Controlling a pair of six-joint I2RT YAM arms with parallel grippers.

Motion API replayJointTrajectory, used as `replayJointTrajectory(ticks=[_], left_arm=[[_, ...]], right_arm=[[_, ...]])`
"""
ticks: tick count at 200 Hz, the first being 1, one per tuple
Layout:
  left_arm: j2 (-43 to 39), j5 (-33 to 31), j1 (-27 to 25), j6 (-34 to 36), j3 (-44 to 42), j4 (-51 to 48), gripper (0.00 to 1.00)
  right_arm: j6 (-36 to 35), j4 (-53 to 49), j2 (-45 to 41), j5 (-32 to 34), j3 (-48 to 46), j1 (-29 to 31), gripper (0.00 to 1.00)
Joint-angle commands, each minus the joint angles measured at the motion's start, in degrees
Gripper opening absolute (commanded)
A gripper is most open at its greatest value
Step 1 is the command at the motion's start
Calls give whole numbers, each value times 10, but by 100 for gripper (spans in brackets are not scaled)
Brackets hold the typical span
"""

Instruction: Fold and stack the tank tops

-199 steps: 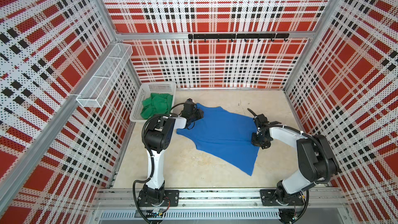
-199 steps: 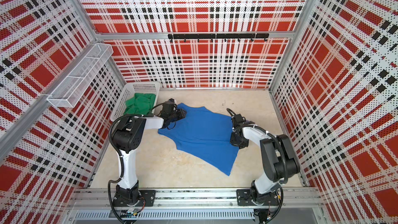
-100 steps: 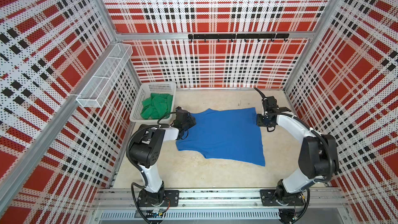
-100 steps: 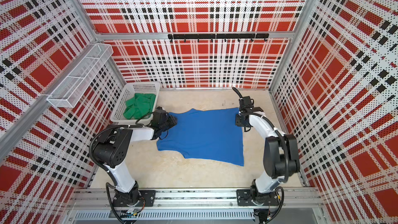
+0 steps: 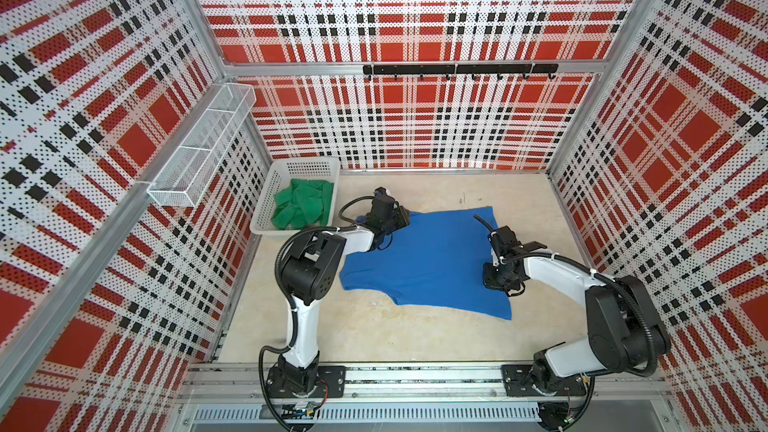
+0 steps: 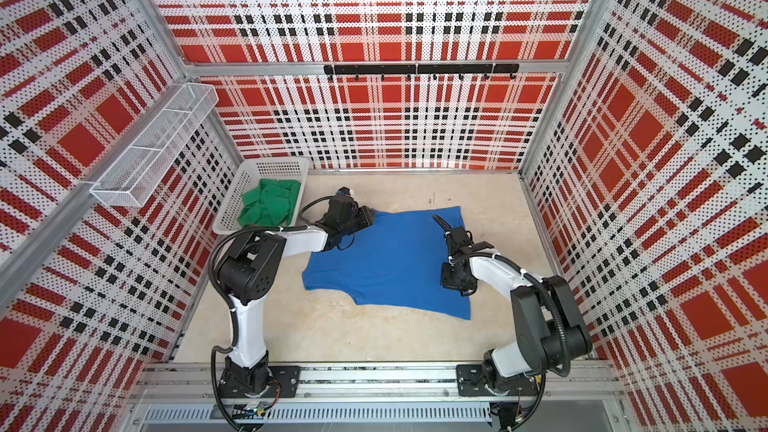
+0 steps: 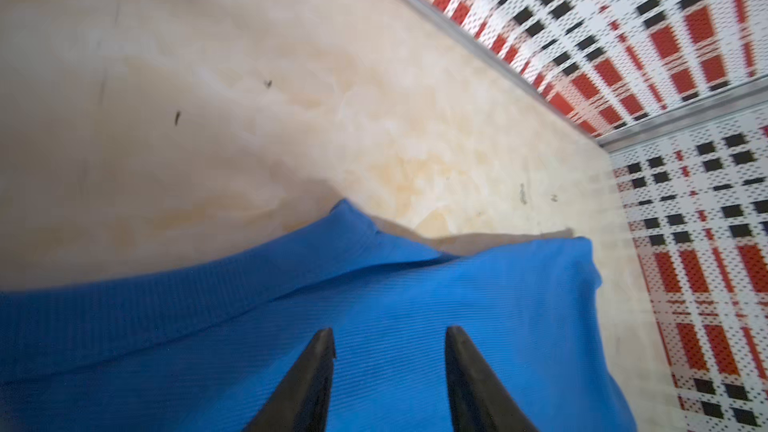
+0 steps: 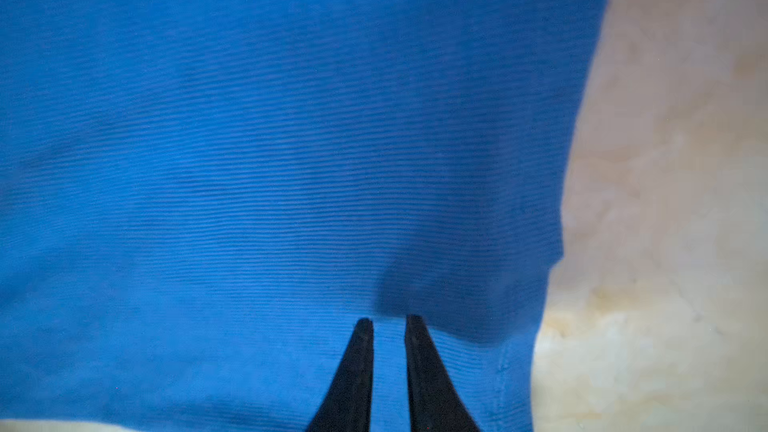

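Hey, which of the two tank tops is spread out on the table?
The blue tank top. It lies spread open on the table, while the green tank top sits crumpled inside the white basket.

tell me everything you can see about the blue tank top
The blue tank top is bright royal blue, finely ribbed knit, sleeveless. It lies spread out, unfolded and nearly flat on the beige table, skewed to its edges, with a curved cutout on the near edge and a low ridge by the far edge. The left gripper, open, is over its far left corner; the right gripper, fingers narrowly apart, is low over its right side.
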Motion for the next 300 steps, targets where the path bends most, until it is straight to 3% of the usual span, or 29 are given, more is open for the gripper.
replayJointTrajectory(ticks=[1, 28, 57, 88, 118, 166, 199, 243, 300], left_arm=[[26, 13, 18, -9, -8, 9, 46], [54, 13, 42, -19, -17, 16, 44], [70, 5, 55, -16, -10, 17, 44], [92, 3, 68, 3, 25, -3, 44], [90, 16, 70, 30, 67, -31, 47], [42, 42, 66, 72, 114, -84, 61], [9, 41, 53, 73, 111, -91, 62], [48, 41, 41, 43, 89, -63, 61], [78, 39, 60, 27, 72, -42, 60]], right_arm=[[18, 8, 14, 39, -9, -29, 21], [6, 2, 16, 68, -8, -73, 24], [-29, 20, 9, 56, -10, -115, 32], [-52, 14, 17, 59, 7, -141, 35], [-65, -7, -21, 37, 41, -142, 36], [-63, 17, -40, -19, 83, -92, 36], [-61, 77, 46, -43, 157, -70, 25], [-60, 140, 196, -52, 286, -59, 18], [-49, 103, 402, -16, 493, -71, 15]])
